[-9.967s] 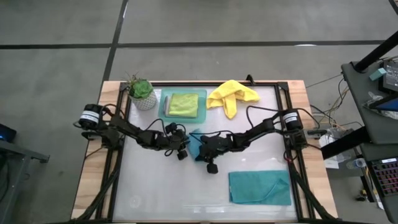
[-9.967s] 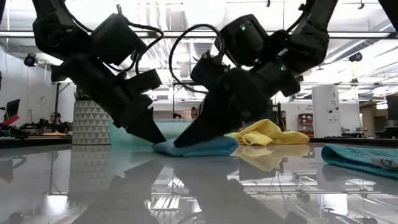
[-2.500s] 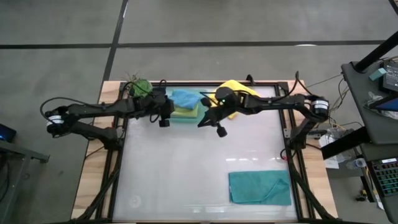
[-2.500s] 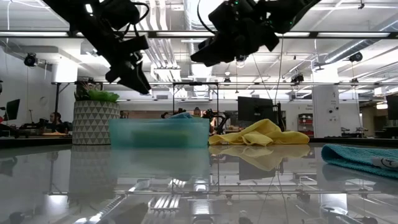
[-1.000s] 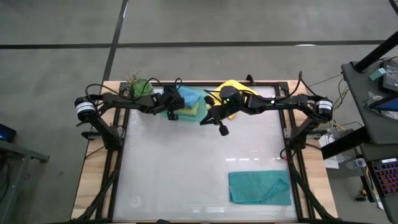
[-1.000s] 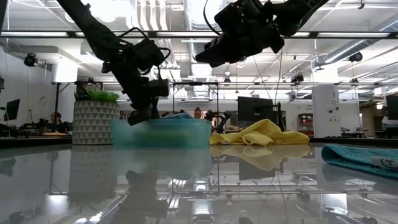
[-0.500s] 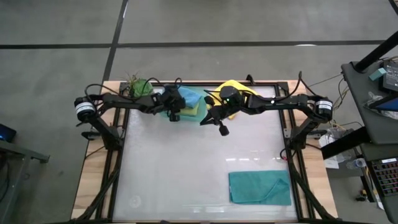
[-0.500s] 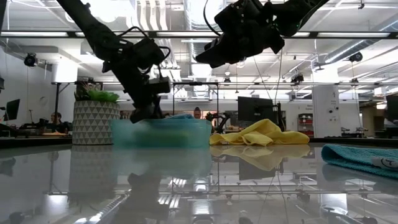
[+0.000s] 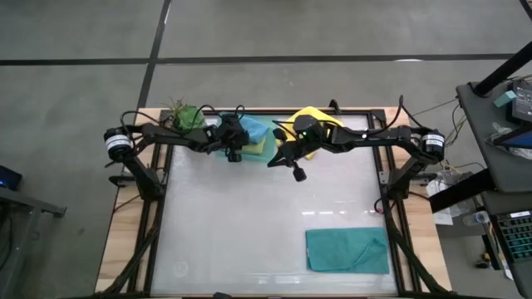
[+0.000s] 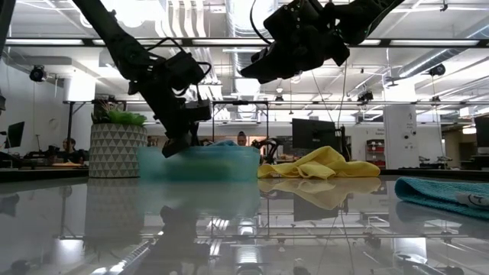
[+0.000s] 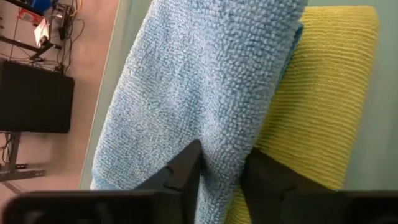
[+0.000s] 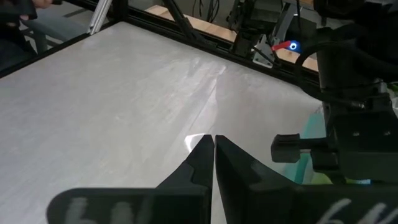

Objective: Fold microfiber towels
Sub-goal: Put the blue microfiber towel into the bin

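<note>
Left fingers (image 11: pixel 219 171) are straddling the folded teal towel (image 11: pixel 199 87), grip uncertain, settling it on the green towel (image 11: pixel 323 93) in the tray (image 10: pixel 197 162). We are holding the right fingers (image 12: pixel 212 158) clenched, empty, above the bench (image 9: pixel 266 216).

ten seconds ago both arms press a folded teal towel (image 9: pixel 252 130) at mid-counter; now it lies in the tray (image 10: pixel 197 163) on the lime green towel (image 11: pixel 323 93). the left gripper (image 9: pixel 233 148) has come to the tray, fingers (image 11: pixel 186 167) straddling a fold of that teal towel. the right gripper (image 9: pixel 293 170) has risen beside the yellow towel (image 9: pixel 314 116).
</note>
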Controlling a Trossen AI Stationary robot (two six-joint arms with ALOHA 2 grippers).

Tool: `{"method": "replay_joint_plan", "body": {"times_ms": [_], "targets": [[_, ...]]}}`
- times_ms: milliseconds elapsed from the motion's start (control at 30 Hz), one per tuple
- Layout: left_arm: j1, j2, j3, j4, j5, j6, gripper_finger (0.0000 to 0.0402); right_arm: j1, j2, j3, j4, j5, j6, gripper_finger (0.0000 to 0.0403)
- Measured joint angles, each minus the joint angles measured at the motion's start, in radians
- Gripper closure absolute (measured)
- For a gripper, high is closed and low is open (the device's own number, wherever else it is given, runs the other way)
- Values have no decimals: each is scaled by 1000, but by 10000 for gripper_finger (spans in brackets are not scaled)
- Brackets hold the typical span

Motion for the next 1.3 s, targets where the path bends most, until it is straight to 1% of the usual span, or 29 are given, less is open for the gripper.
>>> {"method": "replay_joint_plan", "body": {"times_ms": [133,200,567,633,867,1000,1133,1233,1300], "targets": [[0,0,4,-1,0,-2,383,0,0,0,0,0,-1,394],[0,0,5,-2,-1,-9,393,0,0,0,0,0,-1,394],[-2,-3,11,-21,8,-59,382,0,0,-2,-1,-1,3,394],[-2,-4,11,-30,21,-60,370,0,0,-2,-1,-2,8,394],[-2,-8,16,-29,52,-85,307,0,0,-4,-1,-2,8,394],[-4,-8,16,9,67,-88,287,0,0,-6,-1,8,2,394],[-4,-8,14,27,68,-108,292,0,0,-9,-1,21,0,394],[-3,-7,12,23,67,-108,313,0,0,-11,-1,22,-1,394],[-3,-7,12,23,67,-108,335,0,0,-11,-1,22,-1,394]]}}
